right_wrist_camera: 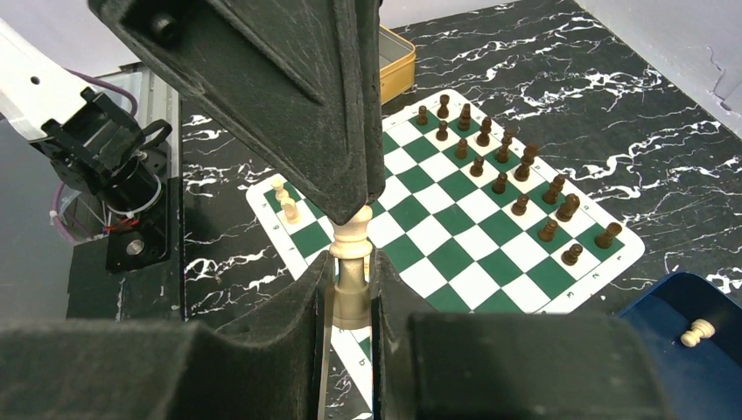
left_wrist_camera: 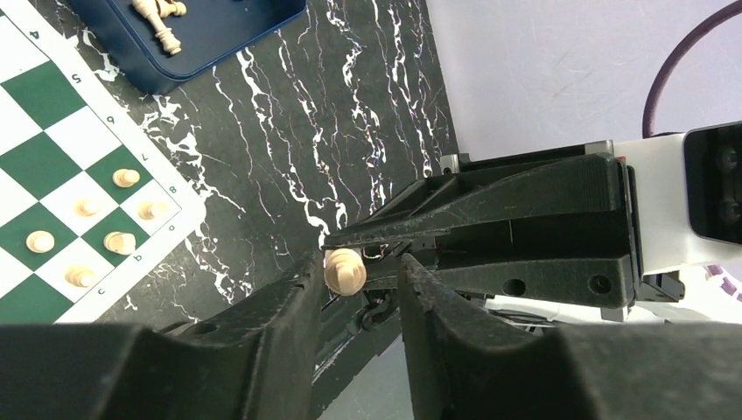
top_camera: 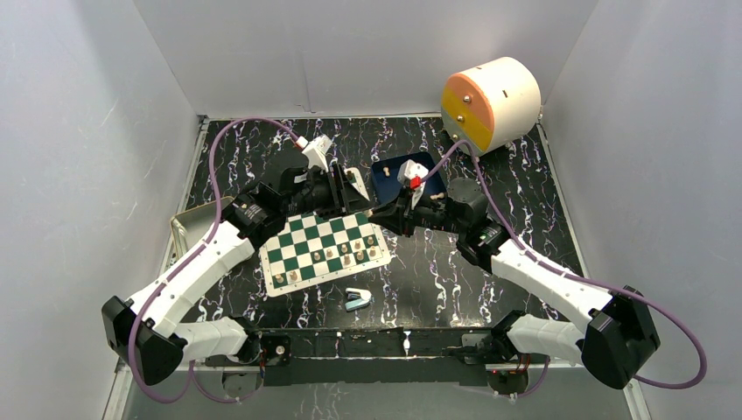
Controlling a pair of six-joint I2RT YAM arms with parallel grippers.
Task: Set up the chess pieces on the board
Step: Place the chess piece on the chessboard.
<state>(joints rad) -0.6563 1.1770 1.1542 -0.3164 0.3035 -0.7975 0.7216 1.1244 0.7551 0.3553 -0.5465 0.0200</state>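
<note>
Right fingers [right_wrist_camera: 293, 324] are clamped on the stem of a light tan piece [right_wrist_camera: 352, 262] and hold it clear of the desk over a corner of the board [right_wrist_camera: 490, 219], apparently offering it across so it can be re-gripped for placing. Left fingers [left_wrist_camera: 280, 306] stand apart astride its head. One seems to touch it and the other shows a gap, though the angle is poor. Both arms reach forward and inward with elbows splayed, and the wrists meet beside the blue tray [top_camera: 385, 169]. Dark pieces [right_wrist_camera: 516, 175] fill two rows.

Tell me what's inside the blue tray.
A few light chess pieces lie in the blue tray. The right arm covers part of it from above, hiding any others.
</note>
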